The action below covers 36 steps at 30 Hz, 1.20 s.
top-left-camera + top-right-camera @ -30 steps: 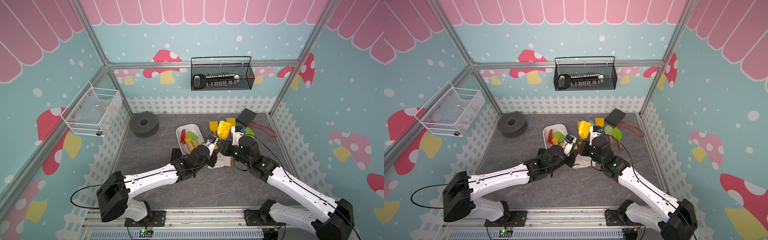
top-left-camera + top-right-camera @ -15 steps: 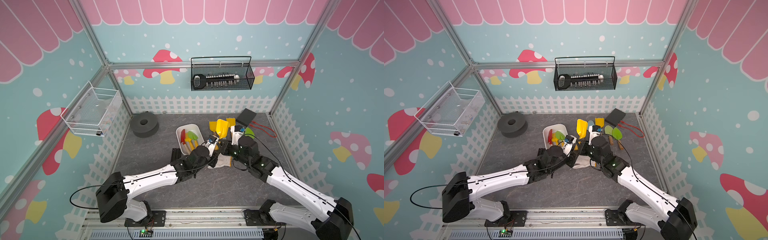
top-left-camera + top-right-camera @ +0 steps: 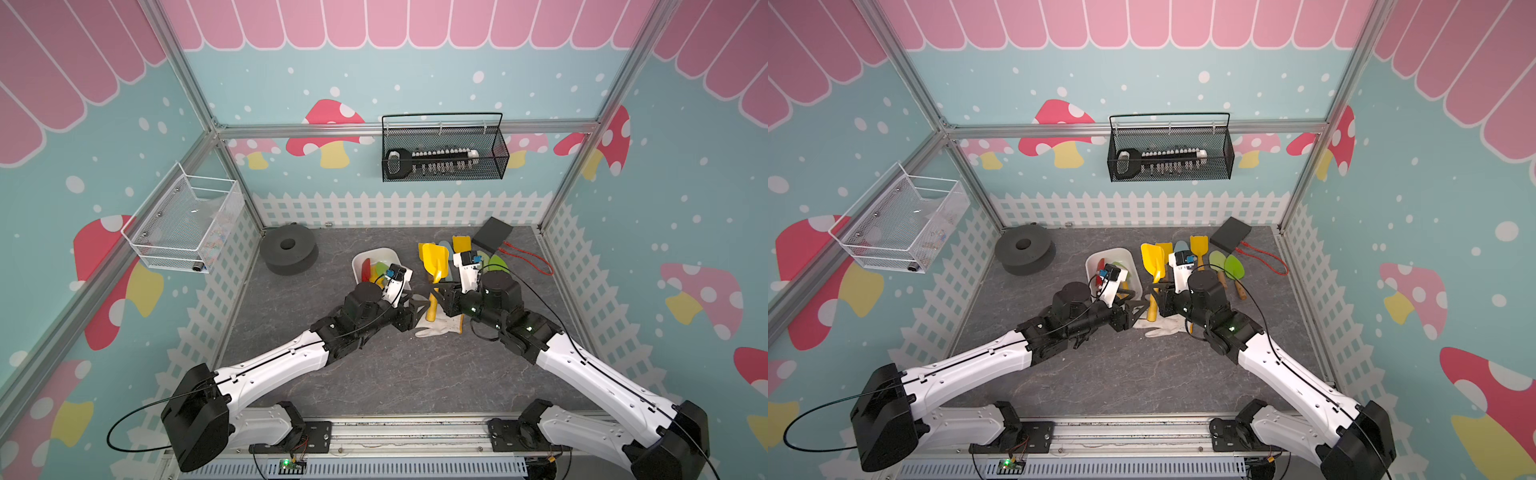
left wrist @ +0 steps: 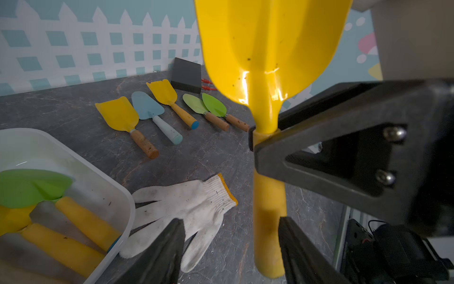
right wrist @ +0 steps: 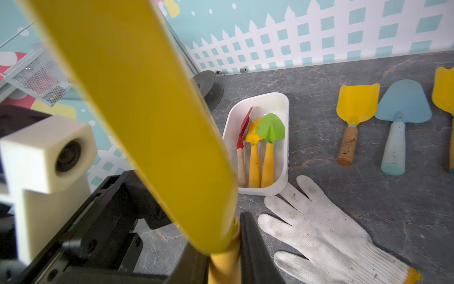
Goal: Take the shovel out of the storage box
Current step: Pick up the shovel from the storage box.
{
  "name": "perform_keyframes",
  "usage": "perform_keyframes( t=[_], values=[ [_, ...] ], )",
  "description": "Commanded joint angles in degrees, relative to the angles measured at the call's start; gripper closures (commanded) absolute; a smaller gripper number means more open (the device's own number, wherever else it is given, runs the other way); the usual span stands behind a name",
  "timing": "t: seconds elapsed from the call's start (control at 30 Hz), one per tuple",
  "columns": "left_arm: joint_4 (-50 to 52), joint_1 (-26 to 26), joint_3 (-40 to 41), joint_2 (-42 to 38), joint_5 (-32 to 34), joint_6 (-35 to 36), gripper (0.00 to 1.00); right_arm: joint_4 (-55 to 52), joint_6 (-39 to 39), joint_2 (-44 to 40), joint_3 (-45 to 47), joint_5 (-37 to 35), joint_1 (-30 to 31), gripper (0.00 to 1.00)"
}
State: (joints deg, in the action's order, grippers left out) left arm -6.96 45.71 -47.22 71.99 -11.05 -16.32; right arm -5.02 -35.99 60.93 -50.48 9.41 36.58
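1. Both top views: yellow shovel (image 3: 434, 264) is out of the storage box (image 3: 376, 252). It stands upright, blade up, just right of the box, mid-table. Right gripper (image 3: 436, 291) has it below the blade. Left gripper (image 3: 420, 309) sits at the handle's lower end, above a white glove (image 3: 442, 328). Can't tell if the handle end touches the glove.
2. L wrist cam: left gripper's fingers (image 4: 162, 253) are spread wide. The handle stands between them, close against one finger, no squeeze. Higher up, the right gripper's tips clamp the shovel's neck. Five loose shovels (image 4: 147, 108) lie in a row on the table (image 4: 73, 118), beyond the glove. A corner of the box shows at the left.
3. R wrist cam: right fingers (image 5: 253, 250) are narrow, shut tight on the yellow handle, blade filling the shot. The box is beyond the glove and holds three more shovels (image 5: 270, 127): red, yellow, green.
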Motion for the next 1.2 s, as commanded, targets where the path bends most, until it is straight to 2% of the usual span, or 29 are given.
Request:
perform_keyframes(
  t=[0.0, 0.23, 0.33, 0.5, 0.7, 0.77, 0.87, 0.9, 0.97, 1.0, 1.07, 1.17],
  values=[
    [-2.4, -1.4, 1.7, -1.7, -9.8, 0.0, 0.36, 0.8, 4.4, 0.2, -3.6, 9.0, -1.5, 0.97],
    [-9.4, -3.9, 3.7, -1.3, -21.1, -3.1, 0.37, 3.7, 5.8, 2.5, -5.2, 21.3, -3.7, 0.98],
    [-13.4, -4.4, 4.4, -0.8, -24.5, -5.2, 0.41, 6.3, 4.9, 3.5, -4.7, 24.9, -4.5, 0.97],
    [-15.5, -4.9, 4.1, 0.3, -27.9, -7.1, 0.55, 10.6, 3.3, 5.0, -4.2, 29.4, -5.6, 0.97],
    [-16.5, -5.5, 4.6, 0.4, -28.7, -7.8, 0.61, 13.1, 2.6, 6.3, -4.5, 33.9, -7.5, 0.97],
    [-17.3, -5.7, 4.6, 0.7, -29.0, -8.3, 0.65, 14.6, 1.6, 7.0, -4.3, 35.5, -8.3, 0.97],
    [-18.5, -6.3, 4.7, 1.1, -29.1, -9.5, 0.84, 16.7, 0.5, 7.5, -3.5, 37.3, -8.9, 0.97],
    [-19.0, -6.5, 4.8, 1.2, -28.8, -10.0, 0.91, 16.7, 0.6, 7.5, -3.3, 37.1, -9.1, 0.94],
    [-19.2, -6.8, 4.9, 1.1, -27.0, -10.7, 0.97, 16.2, 1.2, 7.1, -3.0, 36.3, -9.1, 0.85],
    [-18.7, -6.8, 4.9, 1.0, -25.6, -10.7, 0.99, 15.1, 1.8, 6.7, -2.9, 35.4, -9.1, 0.76],
    [-17.2, -6.8, 4.8, 0.4, -22.8, -10.3, 1.0, 12.8, 3.2, 5.3, -2.8, 32.8, -9.1, 0.64],
    [-15.9, -6.7, 4.8, -0.4, -19.5, -9.6, 1.0, 9.2, 4.9, 2.7, -2.3, 27.9, -9.1, 0.55]
  ],
)
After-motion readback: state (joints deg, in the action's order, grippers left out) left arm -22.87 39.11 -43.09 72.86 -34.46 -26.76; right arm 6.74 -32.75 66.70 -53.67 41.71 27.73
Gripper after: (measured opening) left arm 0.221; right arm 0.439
